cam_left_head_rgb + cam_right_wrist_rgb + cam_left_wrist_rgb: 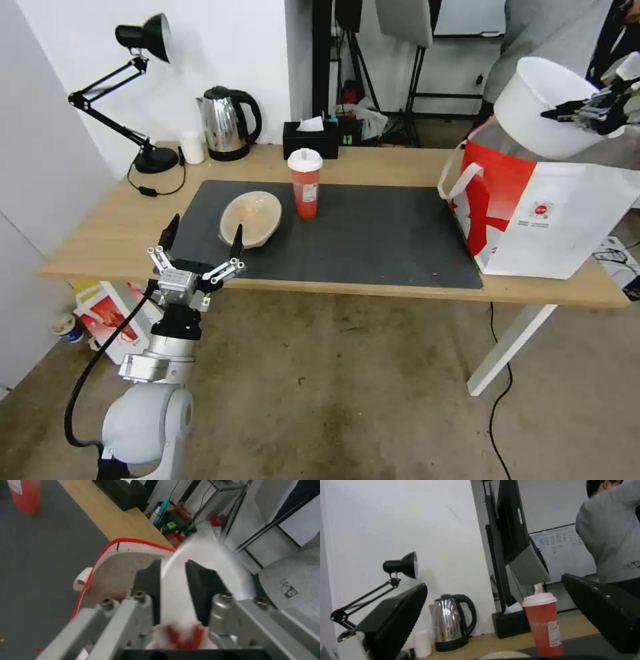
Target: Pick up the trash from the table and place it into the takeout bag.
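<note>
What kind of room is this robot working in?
Most likely an office or lab workspace: a light-wood desk carries a black desk lamp and a steel kettle, and a whiteboard with writing hangs on the wall behind.

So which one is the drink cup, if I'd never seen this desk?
Find the long wooden table with the dark mat on it. Near the mat's back edge stands the drink cup, upright, just right of a shallow beige bowl. It is the tall red one with a white lid.
</note>
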Available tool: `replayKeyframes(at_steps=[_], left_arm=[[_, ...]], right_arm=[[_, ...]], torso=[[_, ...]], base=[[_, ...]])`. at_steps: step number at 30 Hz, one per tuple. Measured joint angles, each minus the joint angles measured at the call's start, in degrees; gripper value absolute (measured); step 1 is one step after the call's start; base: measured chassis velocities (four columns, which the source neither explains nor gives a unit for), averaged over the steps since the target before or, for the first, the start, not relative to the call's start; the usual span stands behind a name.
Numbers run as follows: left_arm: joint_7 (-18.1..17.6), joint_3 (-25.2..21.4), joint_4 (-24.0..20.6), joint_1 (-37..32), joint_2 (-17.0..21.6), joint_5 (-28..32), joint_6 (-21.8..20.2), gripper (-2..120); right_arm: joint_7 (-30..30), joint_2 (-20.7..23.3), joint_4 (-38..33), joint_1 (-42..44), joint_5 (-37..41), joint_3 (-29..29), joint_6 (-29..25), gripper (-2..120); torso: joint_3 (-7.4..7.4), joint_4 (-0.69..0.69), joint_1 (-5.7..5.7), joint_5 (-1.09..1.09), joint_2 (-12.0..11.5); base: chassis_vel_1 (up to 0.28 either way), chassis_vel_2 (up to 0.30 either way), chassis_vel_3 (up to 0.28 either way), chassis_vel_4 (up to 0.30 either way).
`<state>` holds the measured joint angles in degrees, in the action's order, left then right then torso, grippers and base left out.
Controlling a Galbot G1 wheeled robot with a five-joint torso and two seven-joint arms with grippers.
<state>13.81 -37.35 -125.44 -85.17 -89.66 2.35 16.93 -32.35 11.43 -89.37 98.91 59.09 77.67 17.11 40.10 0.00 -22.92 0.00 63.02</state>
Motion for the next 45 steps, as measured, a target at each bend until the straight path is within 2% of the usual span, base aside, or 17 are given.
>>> replayKeyframes(at_steps=[8, 10, 11, 13, 14, 17, 20, 21, 23, 28, 32, 34, 35, 36, 39, 41, 45], left_arm=[[0.1, -0.3, -0.1, 0.1, 0.1, 0.1, 0.0, 100], [0.1, -0.3, -0.1, 0.1, 0.1, 0.1, 0.0, 100], [0.1, -0.4, -0.1, 0.1, 0.1, 0.1, 0.0, 100], [0.1, -0.5, -0.2, 0.1, 0.2, 0.1, 0.0, 100], [0.1, -0.5, -0.2, 0.1, 0.2, 0.1, 0.0, 100], [0.1, -0.5, -0.2, 0.1, 0.2, 0.2, 0.0, 100], [0.1, -0.5, -0.2, 0.1, 0.2, 0.2, 0.0, 100], [0.1, -0.5, -0.1, 0.3, 0.1, 0.2, 0.0, 100], [0.2, -0.5, 0.2, 0.6, 0.0, 0.2, 0.0, 100], [0.1, -0.4, 0.3, 0.8, -0.2, 0.2, -0.1, 100], [0.2, -0.3, 0.4, 1.1, -0.6, 0.2, -0.2, 100], [0.2, -0.3, 0.4, 1.2, -0.7, 0.2, -0.2, 100], [0.1, -0.3, 0.5, 1.4, -0.8, 0.3, -0.2, 100], [0.1, -0.3, 0.5, 1.4, -0.8, 0.3, -0.2, 100], [0.1, -0.4, 0.7, 1.7, -1.2, 0.4, -0.3, 100], [0.1, -0.4, 0.7, 1.8, -1.3, 0.4, -0.3, 100], [0.1, 0.3, 0.9, 1.7, -1.6, 0.4, -0.3, 100]], right_arm=[[0.0, 0.8, 0.3, -0.3, 0.0, 0.2, 0.2, 54], [0.0, 0.8, 0.4, -0.3, 0.0, 0.2, 0.2, 56], [0.0, 1.0, 0.5, -0.4, 0.0, 0.2, 0.3, 64], [-0.1, 1.1, 0.7, -0.4, 0.0, 0.2, 0.3, 72], [-0.1, 1.1, 0.7, -0.4, 0.0, 0.2, 0.3, 72], [-0.1, 1.1, 0.8, -0.5, 0.1, 0.2, 0.3, 87], [1.1, 1.1, 0.4, -0.5, 1.2, 0.6, 0.3, 93], [4.6, 0.9, -1.1, -0.5, 4.6, 1.5, 0.3, 98], [8.8, 0.7, -3.2, -0.3, 8.3, 2.9, 0.4, 100], [12.4, 0.3, -5.7, -0.1, 10.7, 4.0, 0.3, 100], [20.1, -1.6, -11.7, 0.3, 14.5, 5.6, -1.4, 100], [21.6, -2.2, -13.2, 0.4, 15.2, 5.8, -1.9, 100], [24.9, -3.8, -16.3, 0.5, 16.2, 5.9, -2.9, 100], [24.9, -3.8, -16.3, 0.5, 16.2, 5.9, -2.9, 100], [31.0, -8.8, -24.0, 0.3, 16.7, 5.1, -5.3, 100], [31.9, -9.9, -25.4, 0.2, 16.7, 4.7, -5.6, 100], [35.6, -16.3, -32.8, -0.5, 15.6, 2.9, -7.4, 100]], torso=[[0.0, 0.0, 0.0, 0.0, 0.0], [0.0, 0.0, 0.0, 0.0, 0.0], [0.0, 0.0, 0.0, 0.0, 0.0], [0.0, 0.0, 0.0, 0.0, 0.0], [0.0, 0.0, 0.0, 0.0, 0.0], [0.0, 0.0, 0.0, 0.0, 0.0], [0.01, -0.01, 0.0, 0.01, 0.0], [0.0, -0.01, 0.0, 0.01, 0.0], [0.0, 0.0, 0.0, 0.0, 0.0], [0.0, 0.01, 0.0, -0.01, 0.0], [0.0, 0.0, -0.01, 0.0, 0.0], [0.0, 0.0, 0.0, 0.01, 0.0], [0.0, 0.0, 0.0, -0.01, 0.0], [0.0, 0.0, 0.0, -0.01, 0.0], [0.0, -0.01, 0.0, 0.0, 0.0], [0.0, -0.01, 0.0, 0.0, 0.0], [0.0, -0.01, 0.0, 0.0, 0.0]], base=[[0.0, 0.0, 0.0, 0.0], [0.0, 0.0, 0.0, 0.0], [0.0, 0.0, 0.0, 0.0], [0.0, 0.0, 0.0, 0.0], [0.0, 0.0, 0.0, 0.0], [0.0, 0.0, 0.0, 0.0], [0.0, 0.0, 0.0, 0.0], [0.0, 0.0, 0.0, 0.0], [0.0, 0.0, 0.0, 0.0], [0.0, 0.0, 0.0, 0.0], [0.0, 0.0, 0.0, 0.0], [0.0, 0.0, 0.0, 0.0], [0.0, 0.0, 0.0, 0.0], [0.0, 0.0, 0.0, 0.0], [0.0, 0.0, 0.0, 0.0], [0.0, 0.0, 0.0, 0.0], [0.0, 0.0, 0.0, 0.0]])
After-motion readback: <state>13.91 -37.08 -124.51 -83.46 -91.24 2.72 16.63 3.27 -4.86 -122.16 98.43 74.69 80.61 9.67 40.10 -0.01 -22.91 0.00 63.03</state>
